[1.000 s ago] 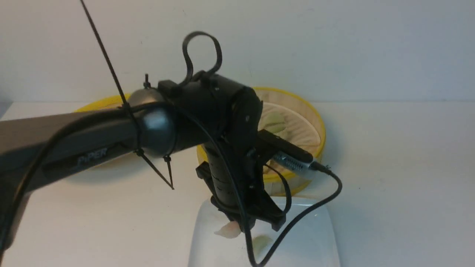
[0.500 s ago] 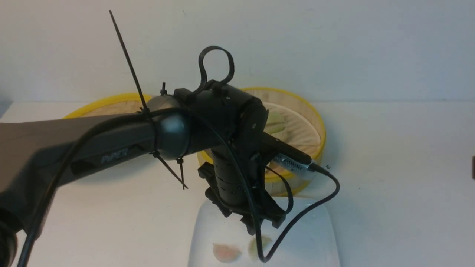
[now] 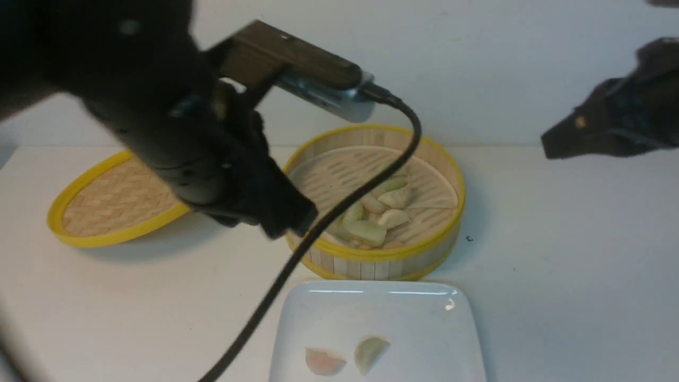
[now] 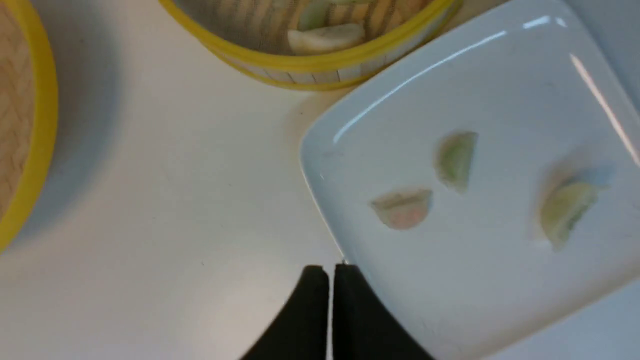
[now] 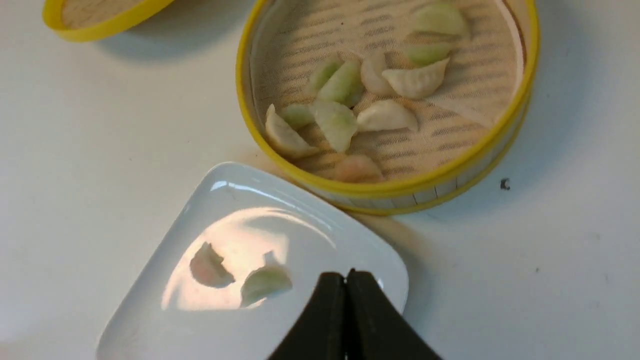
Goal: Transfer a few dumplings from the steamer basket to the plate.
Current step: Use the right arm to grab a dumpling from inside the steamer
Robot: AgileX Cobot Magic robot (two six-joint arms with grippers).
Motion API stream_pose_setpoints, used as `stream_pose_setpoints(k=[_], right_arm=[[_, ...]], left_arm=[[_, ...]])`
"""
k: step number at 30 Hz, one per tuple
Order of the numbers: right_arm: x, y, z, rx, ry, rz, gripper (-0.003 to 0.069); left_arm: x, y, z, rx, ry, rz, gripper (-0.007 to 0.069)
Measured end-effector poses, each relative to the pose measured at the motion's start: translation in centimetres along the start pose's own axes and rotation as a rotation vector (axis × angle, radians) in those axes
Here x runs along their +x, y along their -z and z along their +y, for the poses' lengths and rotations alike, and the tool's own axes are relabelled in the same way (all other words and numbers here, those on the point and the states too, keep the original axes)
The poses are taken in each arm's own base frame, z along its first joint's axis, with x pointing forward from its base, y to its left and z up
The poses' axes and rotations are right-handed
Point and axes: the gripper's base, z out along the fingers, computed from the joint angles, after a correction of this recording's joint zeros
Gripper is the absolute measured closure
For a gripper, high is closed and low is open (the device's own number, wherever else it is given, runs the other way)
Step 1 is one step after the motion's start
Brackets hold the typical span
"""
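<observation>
Dumplings, small pleated crescents in pale green and cream, are lying toward the near side of the steamer basket, a deep round bamboo piece with yellow rims, slat wall and slatted floor, which is standing on the white table in the front view. Just nearer, the plate, glossy white and square with rounded corners, is carrying a pinkish dumpling and a green dumpling side by side. A shallow woven lid, yellow-rimmed, is lying to the left. The left gripper, black and blurred, is hanging before the basket's left rim, trailing a black cable. The right gripper is hovering high at right. A tiny dark mark beside the basket is too small to read. In the left wrist view the left gripper's jaws are pressing together, gripping nothing, over the plate's edge, and the plate is showing a third dumpling, green and blurred. In the right wrist view the right gripper's jaws are likewise clenched and empty above the plate's corner, and the basket is holding about ten dumplings.
</observation>
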Motion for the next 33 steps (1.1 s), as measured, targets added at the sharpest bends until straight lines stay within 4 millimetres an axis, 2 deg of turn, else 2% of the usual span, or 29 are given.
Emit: stream_pose_setpoints(k=[1,3,6,8,12,13,14,17,20,23,29,33], right_arm=[[-0.4,-0.7,-0.1,0.008,0.011,0.007,0.0664],[-1.5,-3.6,0.3,0.022,0.072,0.047,0.0643],[-2.7,-7.4,0.9,0.041,0.15,0.096,0.0589],[-3.2,-11.2,0.9,0.067,0.208,0.153,0.0524],[-3.8,-16.8,0.5,0.103,0.278,0.215,0.0371],[-3.8,-17.1,0.5,0.104,0.28,0.218,0.0362],[-3.7,-19.1,0.1,0.109,0.286,0.245,0.0295],[-3.4,-21.9,-0.7,0.112,0.285,0.284,0.0196],[-3.1,-24.2,-1.3,0.114,0.283,0.312,0.0141],[-2.9,-25.7,-1.7,0.114,0.28,0.325,0.0129],[-2.1,-27.9,-2.3,0.112,0.274,0.349,0.0129],[-1.9,-28.4,-2.3,0.099,0.257,0.358,0.0169]], left_arm=[[0.9,0.8,0.1,0.015,0.01,-0.013,0.0631],[3.5,2.7,0.2,0.057,0.042,-0.052,0.0631],[6.2,3.8,0.4,0.104,0.085,-0.107,0.0631],[8.3,4.2,0.5,0.128,0.117,-0.143,0.0631],[10.6,4.6,0.8,0.144,0.159,-0.177,0.0631],[10.7,4.6,0.8,0.145,0.159,-0.178,0.0631],[11.3,4.9,1.0,0.146,0.171,-0.182,0.0631],[11.9,5.2,1.1,0.141,0.18,-0.169,0.0631],[12.2,5.4,1.3,0.123,0.18,-0.165,0.0631],[12.2,5.4,1.4,0.115,0.178,-0.166,0.0631],[12.3,5.4,1.7,0.082,0.184,-0.157,0.0631],[12.3,5.4,1.7,0.078,0.185,-0.157,0.0631]])
